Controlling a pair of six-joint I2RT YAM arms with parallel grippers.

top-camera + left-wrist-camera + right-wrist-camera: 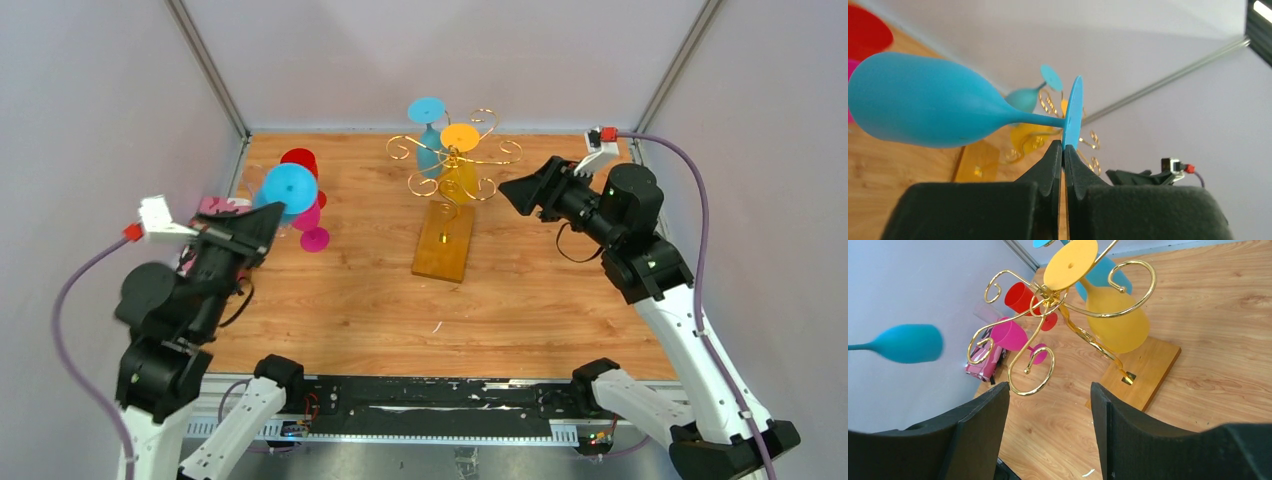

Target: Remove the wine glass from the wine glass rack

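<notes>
- Left gripper point(1064, 150) jaws pinch blue wine glass point(923, 102) by its foot, so the bowl stays clear of wine glass rack point(447, 250), upper centre.
- Right gripper point(1048, 410) jaws: wide apart, empty, facing rack.

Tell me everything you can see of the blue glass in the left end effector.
The blue glass is opaque sky blue, matte and plastic-looking. It has a rounded bowl, a thin stem and a flat round foot, all one colour, and it looks intact. It hangs upside down, off the rack, in the air over the left of the table, near the red glass and pink glass. The left end effector is shut on the foot's rim; nothing else seems to touch it.
</notes>
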